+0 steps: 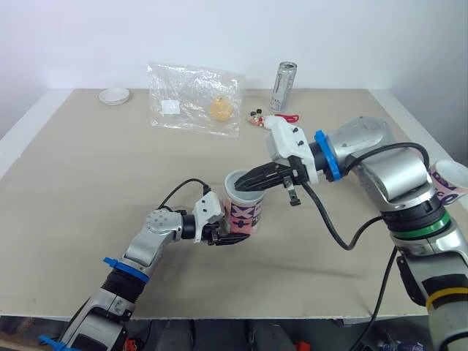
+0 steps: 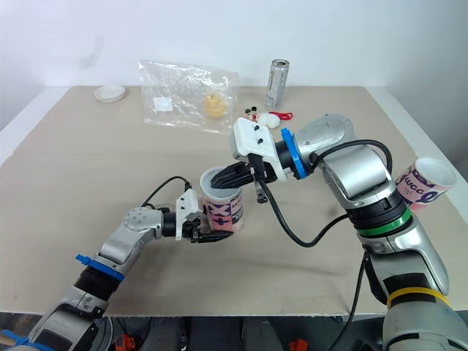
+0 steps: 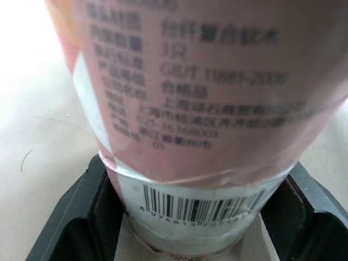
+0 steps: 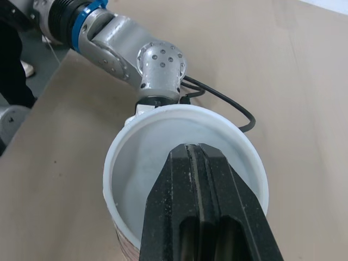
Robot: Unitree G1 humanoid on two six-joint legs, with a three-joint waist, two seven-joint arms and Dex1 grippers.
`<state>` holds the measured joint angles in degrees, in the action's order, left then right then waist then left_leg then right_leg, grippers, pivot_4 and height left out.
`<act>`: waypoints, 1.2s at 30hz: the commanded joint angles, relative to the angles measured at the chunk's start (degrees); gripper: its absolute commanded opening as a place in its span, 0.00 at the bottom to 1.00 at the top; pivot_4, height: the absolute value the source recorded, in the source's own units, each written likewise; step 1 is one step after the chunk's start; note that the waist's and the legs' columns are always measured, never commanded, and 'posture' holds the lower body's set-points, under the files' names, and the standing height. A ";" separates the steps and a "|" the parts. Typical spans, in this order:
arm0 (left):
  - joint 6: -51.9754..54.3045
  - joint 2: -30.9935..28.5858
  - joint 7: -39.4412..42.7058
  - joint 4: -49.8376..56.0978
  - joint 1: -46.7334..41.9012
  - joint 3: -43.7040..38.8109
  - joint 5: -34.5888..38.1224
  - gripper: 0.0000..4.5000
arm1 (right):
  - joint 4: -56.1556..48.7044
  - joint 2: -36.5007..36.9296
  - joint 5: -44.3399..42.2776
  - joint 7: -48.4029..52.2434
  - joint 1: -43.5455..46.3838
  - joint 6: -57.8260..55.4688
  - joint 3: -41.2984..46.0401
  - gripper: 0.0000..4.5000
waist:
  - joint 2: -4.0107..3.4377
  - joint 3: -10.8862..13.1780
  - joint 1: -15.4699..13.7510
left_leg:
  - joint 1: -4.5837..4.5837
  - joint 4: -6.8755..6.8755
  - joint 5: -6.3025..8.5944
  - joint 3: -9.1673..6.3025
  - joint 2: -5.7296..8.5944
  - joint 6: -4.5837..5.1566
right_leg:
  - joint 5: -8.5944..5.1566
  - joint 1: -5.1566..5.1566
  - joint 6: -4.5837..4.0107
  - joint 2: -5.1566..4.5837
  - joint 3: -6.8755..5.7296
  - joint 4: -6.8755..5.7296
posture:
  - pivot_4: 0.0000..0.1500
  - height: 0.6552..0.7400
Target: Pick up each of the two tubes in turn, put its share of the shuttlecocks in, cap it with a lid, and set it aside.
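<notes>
Barcode (image 3: 201, 206) and "GB/T" print mark the pink-and-white paper tube (image 3: 190, 98), clamped between left fingers (image 3: 81, 217); right fingers (image 4: 201, 190), pressed together empty, hang at its open mouth.

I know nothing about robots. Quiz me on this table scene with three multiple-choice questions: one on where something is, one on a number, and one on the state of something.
1. Where does the silver can stand?
A. Near the far edge of the table
B. Inside a tube
C. In a gripper

2. How many tubes are there?
A. One
B. Two
C. Four

3. How is the pink tube in the left gripper?
A. Capped
B. Lying down
C. Upright, mouth open

Answers:
1 A: the can stands at the back, apart from both arms.
2 B: besides the pink tube, a second tube shows by the right arm.
3 C: the right gripper, fingers shut, sits at its uncapped mouth.
</notes>
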<state>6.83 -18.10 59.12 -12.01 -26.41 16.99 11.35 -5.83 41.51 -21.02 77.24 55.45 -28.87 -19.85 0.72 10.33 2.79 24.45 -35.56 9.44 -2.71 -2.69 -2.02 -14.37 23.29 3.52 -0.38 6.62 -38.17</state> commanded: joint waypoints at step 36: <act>2.83 -0.88 -1.71 -2.05 -0.43 -1.59 -1.15 0.67 | 5.03 -3.35 -4.87 4.48 -0.27 -3.32 10.29 0.02 | 0.18 -0.72 0.04 | -0.04 0.13 0.02 0.02 -0.03 -0.03 | -0.01 0.05 -0.09 -0.03 0.00 0.05 | 1.00 1.00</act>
<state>8.83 -18.04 59.06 -12.27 -26.80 16.66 11.46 -0.57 37.04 -23.29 81.82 54.72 -31.52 -14.15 0.90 9.61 2.83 24.45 -35.43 9.46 -2.68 -2.72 -2.05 -14.39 23.36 3.44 -0.41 6.62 -38.11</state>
